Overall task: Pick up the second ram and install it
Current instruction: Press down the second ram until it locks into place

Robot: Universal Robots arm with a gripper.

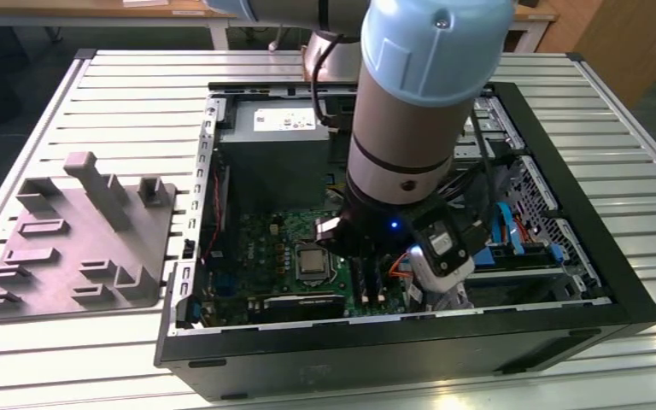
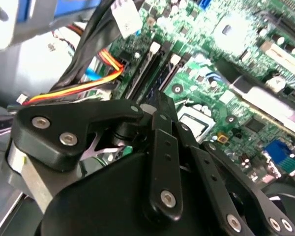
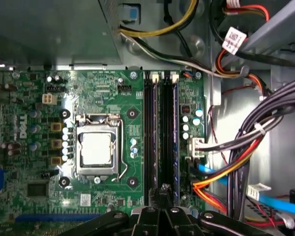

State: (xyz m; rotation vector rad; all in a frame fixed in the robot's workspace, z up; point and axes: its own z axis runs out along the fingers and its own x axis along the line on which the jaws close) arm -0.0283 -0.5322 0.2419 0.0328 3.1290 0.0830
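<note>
Second ram (image 3: 174, 135): slim blue-edged stick; seated upright in motherboard slot.

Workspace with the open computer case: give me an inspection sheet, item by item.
Surface: slatted metal table carrying the open computer case.
Job's things: second ram cannot be told apart from the long black slot strips on the green motherboard.
Clutter: grey moulded fixture beside the case, on the exterior view's left.
Grippers: gripper is inside the case, directly above the slot strips.
Cables: bundled wires lie beside the motherboard, apart from the slots.
Surroundings: wooden furniture beyond the table.
</note>
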